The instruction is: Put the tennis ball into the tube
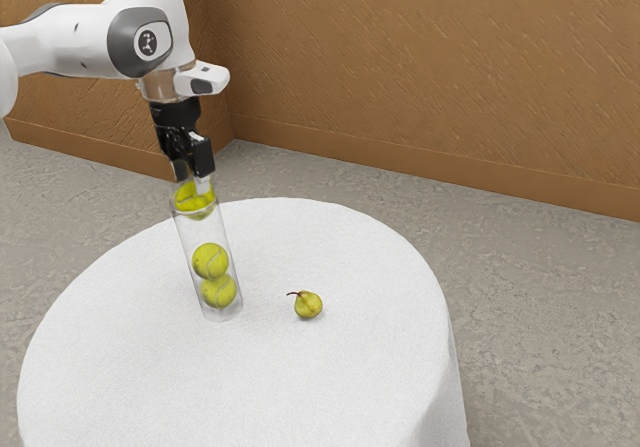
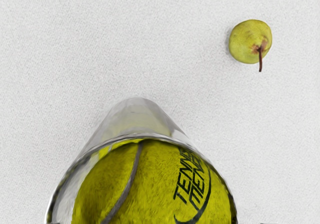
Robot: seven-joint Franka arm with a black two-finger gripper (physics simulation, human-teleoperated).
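Ball (image 2: 150, 189) sitting in mouth of tube (image 1: 205, 235): you are probably inserting it, next needing clean release; whether jaws are gripping, you cannot tell.

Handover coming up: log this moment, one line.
end effector at tube top | tennis ball at mouth | two lower balls inside | pear on table

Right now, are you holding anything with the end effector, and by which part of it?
I can't tell whether my end effector holds the top tennis ball; it's just over that ball's upper side, at the tube's mouth.
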